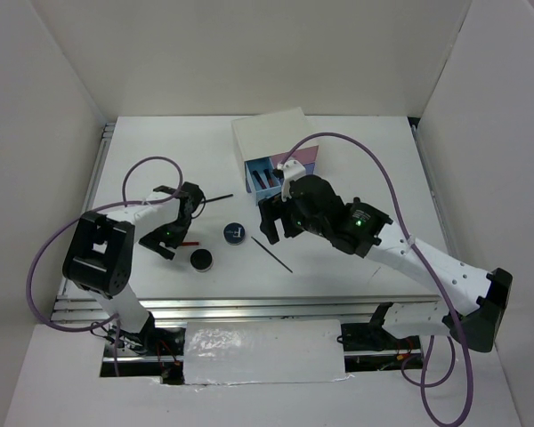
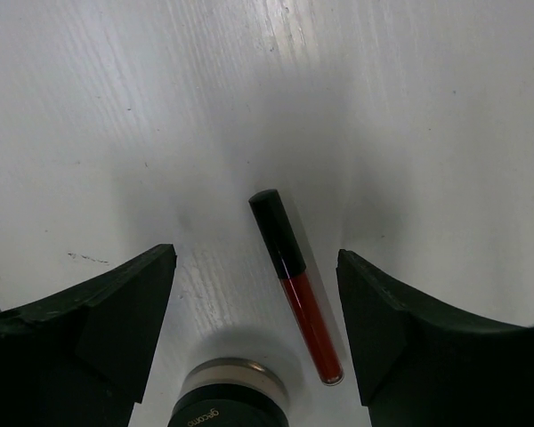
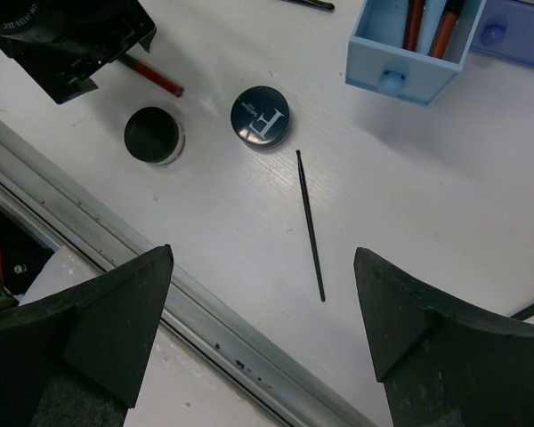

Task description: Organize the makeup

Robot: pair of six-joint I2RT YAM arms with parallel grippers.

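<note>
The white bench [image 1: 187, 142] carried a white box [image 1: 271, 132] at its far side, its blue drawer [image 3: 400, 55] pulled out with red-brown pencils [image 3: 445, 27] standing in it. The left claw [image 2: 254, 267] hung low over the bench, jaws spread wide and gripping nothing. The right claw [image 3: 260, 267] was equally spread and empty, higher above the surface. Two round black compacts lay near each other toward the front edge: the marked compact [image 3: 262, 117], with a white letter mark on its lid, and the plain black compact [image 3: 153, 135], pale-rimmed, on the left arm's side of it. The red tube [image 2: 307, 320], slim with a black cap and a clear red body, lay between the left claw's fingers and touched neither, the plain compact just beside its red end. The thin black stick [image 3: 310, 222] lay ahead of the right claw's gap, apart from the marked compact. A second black stick [image 1: 218, 197] lay on the far side of the left claw.
</note>
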